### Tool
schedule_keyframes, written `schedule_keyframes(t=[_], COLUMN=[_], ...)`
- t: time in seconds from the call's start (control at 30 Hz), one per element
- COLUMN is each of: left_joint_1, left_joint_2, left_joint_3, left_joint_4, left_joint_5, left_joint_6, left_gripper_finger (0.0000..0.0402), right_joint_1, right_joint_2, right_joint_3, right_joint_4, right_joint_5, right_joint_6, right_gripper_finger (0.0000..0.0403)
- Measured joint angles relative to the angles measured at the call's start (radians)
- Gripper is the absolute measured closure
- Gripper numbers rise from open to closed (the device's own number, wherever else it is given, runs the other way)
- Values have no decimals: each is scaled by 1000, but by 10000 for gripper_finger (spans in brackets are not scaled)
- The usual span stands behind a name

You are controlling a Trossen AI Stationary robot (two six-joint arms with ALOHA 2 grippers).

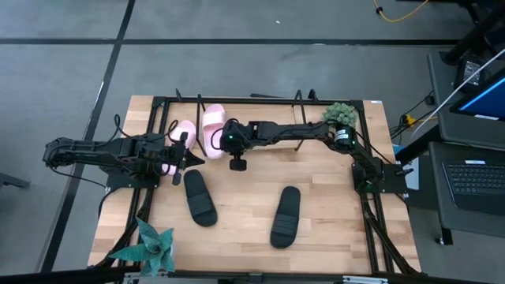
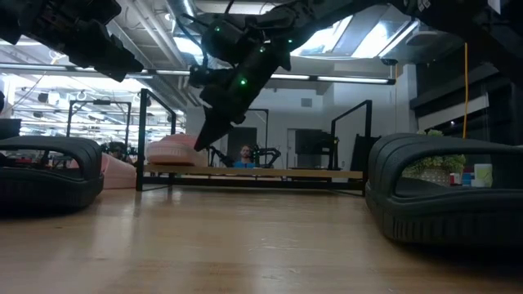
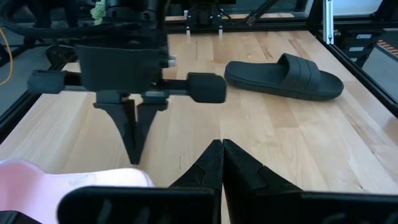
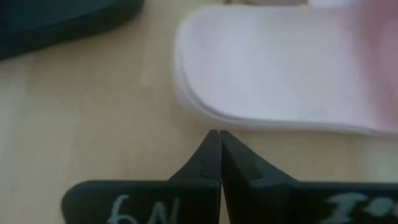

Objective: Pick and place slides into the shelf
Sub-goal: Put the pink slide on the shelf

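Note:
The shelf [image 1: 300,101] stands along the table's far edge. One pale pink slide [image 1: 213,125] lies on its board [image 2: 278,173], sole down. A second pink slide [image 1: 183,136] lies to its left, beside my left gripper [image 1: 180,162], which is shut [image 3: 221,149] and holds nothing. My right gripper [image 1: 215,143] reaches in from the right, slanting down. Its shut fingertips [image 4: 214,146] stand right at the sole edge of the pink slide [image 4: 280,81] on the board. Two black slides [image 1: 200,197] [image 1: 286,215] lie flat on the tabletop nearer the front. My right gripper has its shut fingertips [image 2: 202,143] at the near end of the pink slide's sole [image 4: 214,121], slanting down from the table's right side. I cannot tell whether they touch it. The slide lies flat on the board.
A green potted plant [image 1: 341,115] stands at the shelf's right end. A teal plant [image 1: 154,246] stands at the near left corner. A person [image 2: 245,153] sits in the room beyond the table. Bare wood lies between the two black slides.

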Motion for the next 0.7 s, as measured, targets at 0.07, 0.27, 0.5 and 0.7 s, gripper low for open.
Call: schedule_keyframes(t=[0.07,0.27,0.5,0.7], left_joint_1=[0,0,0,0], left_joint_2=[0,0,0,0], left_joint_3=[0,0,0,0], left_joint_4=[0,0,0,0], left_joint_5=[0,0,0,0], left_joint_6=[0,-1,-22,-22], left_gripper_finger=[401,401,401,401], right_joint_1=[2,0,2,1], right_joint_2=[1,2,2,-11], right_joint_3=[0,0,0,12], right_joint_4=[27,91,89,52], right_joint_5=[-3,-71,-78,-78], right_joint_6=[0,0,-14,-47], right_gripper_finger=[403,403,403,403])
